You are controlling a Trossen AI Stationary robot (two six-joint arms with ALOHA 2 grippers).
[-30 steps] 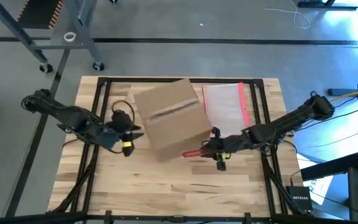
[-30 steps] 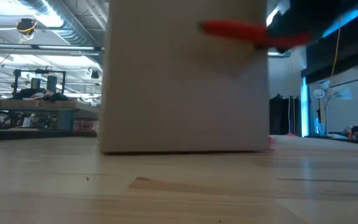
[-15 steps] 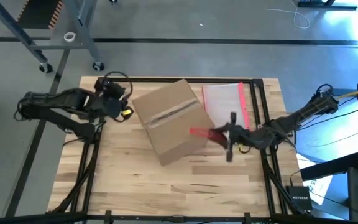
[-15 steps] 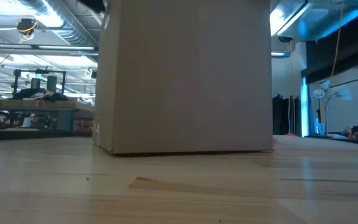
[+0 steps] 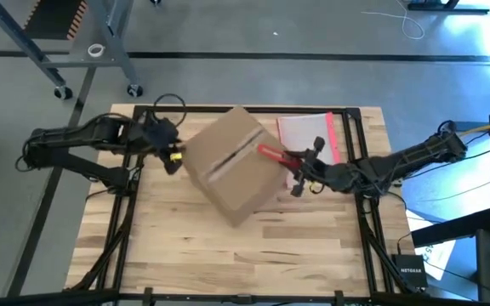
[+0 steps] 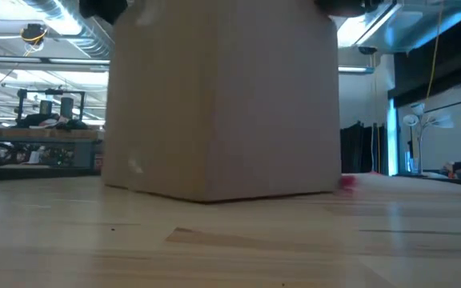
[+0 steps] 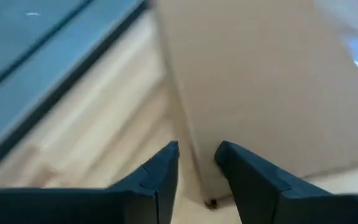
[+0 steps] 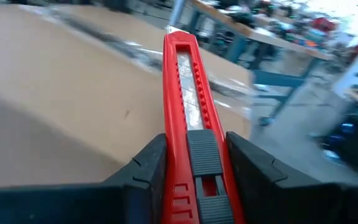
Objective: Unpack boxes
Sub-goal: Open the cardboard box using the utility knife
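Observation:
The brown cardboard box (image 5: 232, 166) stands closed on the wooden table (image 5: 194, 246), one corner toward the near edge (image 6: 210, 104). My left gripper (image 5: 173, 155) is at the box's left corner, open a little; in its wrist view an upright box edge (image 7: 182, 124) lies just ahead of the gap (image 7: 196, 155). My right gripper (image 5: 298, 168) is beside the box's right side, above the table, shut on a red utility knife (image 5: 272, 155). The knife's tip (image 8: 173, 31) reaches over the box top (image 8: 55, 74). My left gripper stands right at the box's left corner; I cannot tell whether a finger touches it. My right gripper pinches the knife's red handle (image 8: 199, 165) between its two fingers (image 8: 148, 162), which lie along it. It comes from the table's right, nearly level. The knife is lifted clear and points over the box top.
A clear plastic pouch with a pink-red edge (image 5: 309, 136) lies flat behind the box at the far right. Black frame rails (image 5: 360, 136) run along the table's sides. Bare wood lies toward the near edge.
My left gripper has gone from the near left toward the far edge, then in to the box's left corner. My right gripper has risen from the box's near side and swung the knife up over the box's right top edge. The box has turned on the table.

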